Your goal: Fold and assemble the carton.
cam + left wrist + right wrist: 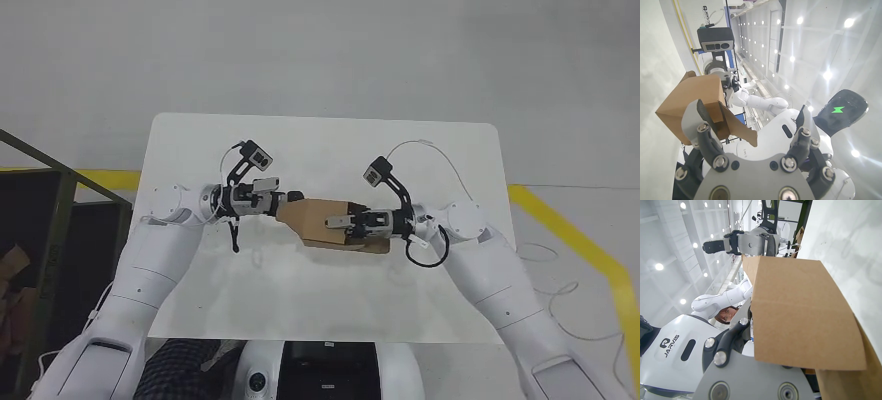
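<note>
In the top view, the brown cardboard carton [315,222] is held half-formed in the air above the middle of the white counter [300,300], with the left end effector [283,198] at one end and the right end effector [352,222] reaching over the other. Off the counter, a dark green metal rack [100,222] holding cardboard scraps [14,262] stands on the robot's left, and a yellow floor stripe [565,228] runs on its right; neither is in the arms' way. In the left wrist view, the left end effector is spread wide and grips nothing. One black fingertip [700,107] pokes at the carton's open end, beside a loose end flap [743,132] that juts outward. In the right wrist view, the right end effector looks clamped on a side wall of the carton (one finger [740,318] shows at the panel's edge, the other is hidden behind the cardboard). The likely trouble, as I judge it, is that the wide-open left fingers could push the flap crooked or crush the corner. Held by a single wall, the carton may also twist or slip loose. The jutting flap itself stands in the way of closing that end.
</note>
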Controlling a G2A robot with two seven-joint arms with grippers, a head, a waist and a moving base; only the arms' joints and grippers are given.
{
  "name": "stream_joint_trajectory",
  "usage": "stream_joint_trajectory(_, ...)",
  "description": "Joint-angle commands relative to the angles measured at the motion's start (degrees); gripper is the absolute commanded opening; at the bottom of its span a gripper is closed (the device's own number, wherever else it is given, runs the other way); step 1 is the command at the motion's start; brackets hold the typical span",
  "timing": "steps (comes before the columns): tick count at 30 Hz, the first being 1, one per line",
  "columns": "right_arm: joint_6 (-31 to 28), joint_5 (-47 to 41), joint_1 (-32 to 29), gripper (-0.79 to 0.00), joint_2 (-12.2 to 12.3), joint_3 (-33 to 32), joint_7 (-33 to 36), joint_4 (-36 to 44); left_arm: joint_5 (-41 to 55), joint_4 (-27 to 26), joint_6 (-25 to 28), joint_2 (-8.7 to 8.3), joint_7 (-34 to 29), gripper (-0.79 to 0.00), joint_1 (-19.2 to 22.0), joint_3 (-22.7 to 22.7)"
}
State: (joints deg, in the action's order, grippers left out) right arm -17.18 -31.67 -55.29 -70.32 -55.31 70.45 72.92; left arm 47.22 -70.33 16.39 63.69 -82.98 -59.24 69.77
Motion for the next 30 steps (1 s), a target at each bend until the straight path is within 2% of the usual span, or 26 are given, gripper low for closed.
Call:
stream_joint_trajectory(1,-0.1,-0.06,-0.01,-0.785,0.07,-0.36,0.01,-0.22,-0.51,0.2,0.31,0.01,0.57,0.0,0.06,0.02)
stream_joint_trajectory(19,0.29,-0.46,-0.62,-0.785,0.46,-1.97,0.12,0.16,-0.79,-1.1,-0.23,-0.93,-1.99,0.0,-1.68,3.39)
stream_joint_trajectory(30,0.52,-0.35,-0.79,-0.785,0.5,-2.02,0.15,0.63,-1.5,-0.77,0.76,-0.8,-3.5,0.0,-0.33,2.59)
